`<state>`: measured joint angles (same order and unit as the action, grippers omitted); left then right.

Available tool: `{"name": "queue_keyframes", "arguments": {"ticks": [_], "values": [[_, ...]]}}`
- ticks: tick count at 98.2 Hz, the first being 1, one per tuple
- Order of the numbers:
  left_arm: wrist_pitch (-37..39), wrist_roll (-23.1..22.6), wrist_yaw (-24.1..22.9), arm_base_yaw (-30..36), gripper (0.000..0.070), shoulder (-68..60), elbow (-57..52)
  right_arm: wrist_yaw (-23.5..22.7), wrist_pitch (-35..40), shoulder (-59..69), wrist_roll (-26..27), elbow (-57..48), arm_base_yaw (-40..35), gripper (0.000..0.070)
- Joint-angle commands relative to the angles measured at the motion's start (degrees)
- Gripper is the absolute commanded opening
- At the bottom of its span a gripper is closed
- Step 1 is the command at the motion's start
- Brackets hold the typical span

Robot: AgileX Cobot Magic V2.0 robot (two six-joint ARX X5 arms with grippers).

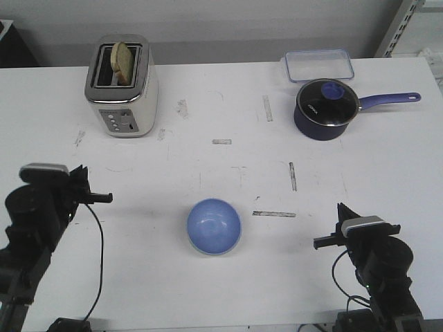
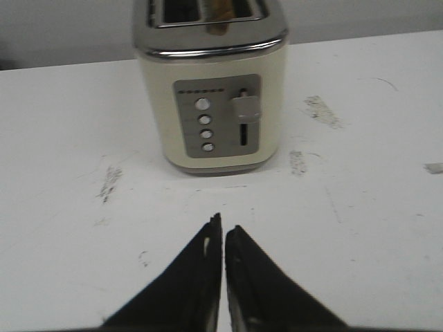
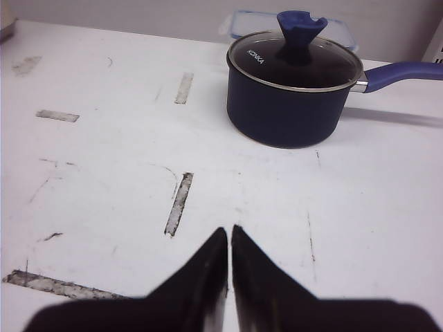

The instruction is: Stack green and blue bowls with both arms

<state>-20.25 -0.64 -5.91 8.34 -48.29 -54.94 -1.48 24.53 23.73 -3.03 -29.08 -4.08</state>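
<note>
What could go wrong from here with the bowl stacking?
1. Only the blue bowl is clearly visible; a pale rim under it hints the green one is already nested, but I cannot confirm that. A grasp meant for one bowl might lift or shift both.
2. Both the left gripper and the right gripper have fingers shut; approaching without opening would likely shove the bowl.
3. Neither wrist view shows the bowl, so close-up guidance is missing.

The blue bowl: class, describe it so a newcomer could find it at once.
Start at the white table; along its near edge, between the two arms, sits the blue bowl, alone and upright. Unlike the dark blue saucepan at the far right, it is pale periwinkle, small, with no lid or handle.
</note>
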Motion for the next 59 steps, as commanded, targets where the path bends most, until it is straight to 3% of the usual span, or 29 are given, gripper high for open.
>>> {"name": "queue_keyframes", "arguments": {"ticks": [1,29,59], "values": [[3.0,1.4,-2.7,-0.2,0.0,4.2,5.5,0.0,-0.7,0.4,-0.4,0.0,-0.1,0.0],[7.0,1.6,-6.1,-1.5,0.0,19.7,21.3,0.0,-1.0,0.3,-0.5,0.0,-0.1,0.0],[6.7,1.2,-6.1,-1.7,0.0001,23.7,23.8,0.0,-1.5,0.3,-0.5,0.0,-0.1,0.0]]}}
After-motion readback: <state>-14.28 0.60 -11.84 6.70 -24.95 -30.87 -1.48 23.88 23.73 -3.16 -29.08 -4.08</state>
